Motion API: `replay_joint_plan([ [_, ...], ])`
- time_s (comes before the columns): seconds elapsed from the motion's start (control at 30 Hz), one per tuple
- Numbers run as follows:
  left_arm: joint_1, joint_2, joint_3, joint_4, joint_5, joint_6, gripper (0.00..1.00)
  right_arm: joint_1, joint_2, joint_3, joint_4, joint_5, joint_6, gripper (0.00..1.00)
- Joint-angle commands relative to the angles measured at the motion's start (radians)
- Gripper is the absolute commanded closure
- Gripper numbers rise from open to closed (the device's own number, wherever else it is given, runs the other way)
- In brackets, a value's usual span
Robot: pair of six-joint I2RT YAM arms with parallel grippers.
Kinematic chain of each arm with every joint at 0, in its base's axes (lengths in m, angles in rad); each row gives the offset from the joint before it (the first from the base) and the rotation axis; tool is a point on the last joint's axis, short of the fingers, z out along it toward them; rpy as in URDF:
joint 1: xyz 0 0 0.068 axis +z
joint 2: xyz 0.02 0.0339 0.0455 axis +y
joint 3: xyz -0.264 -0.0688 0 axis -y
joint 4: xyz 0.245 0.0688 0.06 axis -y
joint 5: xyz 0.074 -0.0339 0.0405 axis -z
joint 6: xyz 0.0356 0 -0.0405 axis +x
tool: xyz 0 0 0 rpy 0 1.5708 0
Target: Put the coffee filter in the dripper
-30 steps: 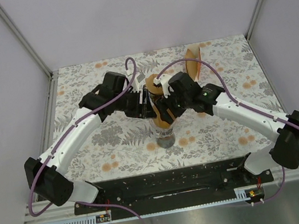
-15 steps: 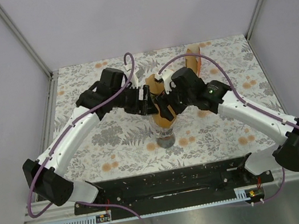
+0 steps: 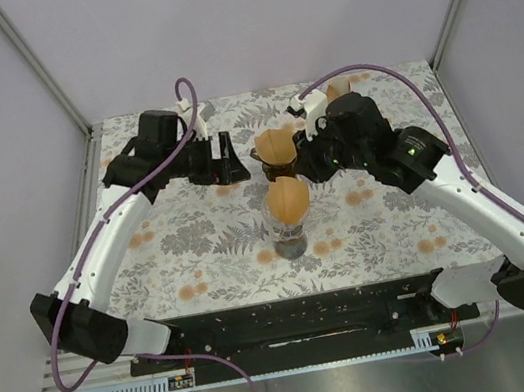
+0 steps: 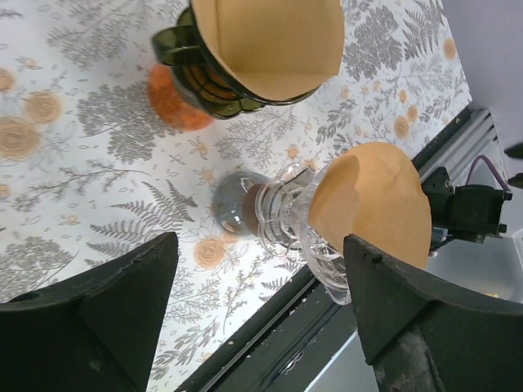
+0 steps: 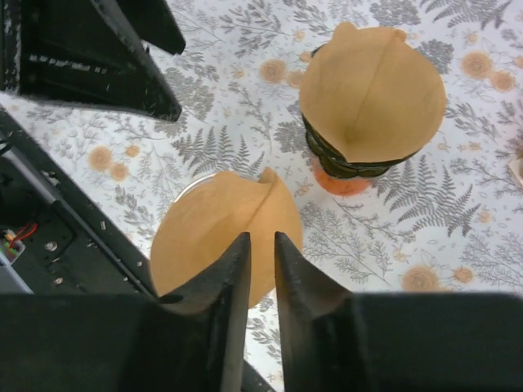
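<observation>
From the left wrist view alone — clear dripper (image 4: 302, 237) ribs under filter (image 4: 372, 208).

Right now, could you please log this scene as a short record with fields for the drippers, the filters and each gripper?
clear dripper: near, upright on the floral table
clear dripper's filter: seated in it
dark dripper: farther back
dark dripper's filter: seated in it
left gripper: open, empty, left of both drippers
right gripper: nearly shut, empty, above the drippers

Tan filter (image 4: 372, 204), clear dripper (image 4: 306, 233), grey-orange floral tablecloth (image 3: 200, 247).
</observation>
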Motion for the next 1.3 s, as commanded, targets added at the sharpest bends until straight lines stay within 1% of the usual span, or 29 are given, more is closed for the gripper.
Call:
replay_joint_plan([
  [0.0, 0.056, -0.092, -0.026, 0.050, 0.012, 0.033, 0.14, 0.008, 0.027, 0.058, -0.063, -0.106, 0.039, 0.86],
  [0.03, 0.075, -0.101, -0.044, 0.059, 0.012, 0.029, 0.14, 0.017, 0.039, 0.056, -0.075, -0.106, 0.043, 0.94],
  [0.1, 0.104, -0.113, -0.084, 0.076, 0.023, 0.021, 0.14, 0.036, 0.062, 0.030, -0.077, -0.079, 0.059, 1.00],
  [0.2, 0.121, -0.126, -0.139, 0.105, 0.050, 0.001, 0.14, 0.073, 0.116, 0.007, -0.075, -0.085, 0.066, 1.00],
  [0.37, 0.123, -0.156, -0.232, 0.178, 0.105, -0.056, 0.13, 0.143, 0.216, 0.029, -0.121, -0.010, 0.080, 1.00],
  [0.5, 0.121, -0.190, -0.301, 0.238, 0.138, -0.100, 0.14, 0.149, 0.253, 0.006, -0.120, 0.045, 0.108, 1.00],
  [0.77, 0.107, -0.178, -0.396, 0.333, 0.233, -0.214, 0.17, 0.165, 0.343, -0.020, -0.100, 0.047, 0.154, 1.00],
  [0.8, 0.101, -0.175, -0.403, 0.343, 0.237, -0.223, 0.17, 0.165, 0.351, -0.023, -0.097, 0.071, 0.160, 1.00],
  [0.93, 0.054, -0.157, -0.400, 0.350, 0.236, -0.227, 0.17, 0.165, 0.372, -0.034, -0.093, 0.079, 0.172, 1.00],
  [1.07, 0.035, -0.141, -0.402, 0.356, 0.230, -0.237, 0.17, 0.165, 0.371, -0.060, -0.086, 0.085, 0.180, 1.00],
  [1.27, -0.002, -0.114, -0.393, 0.369, 0.216, -0.252, 0.20, 0.165, 0.382, -0.076, -0.074, 0.078, 0.181, 1.00],
])
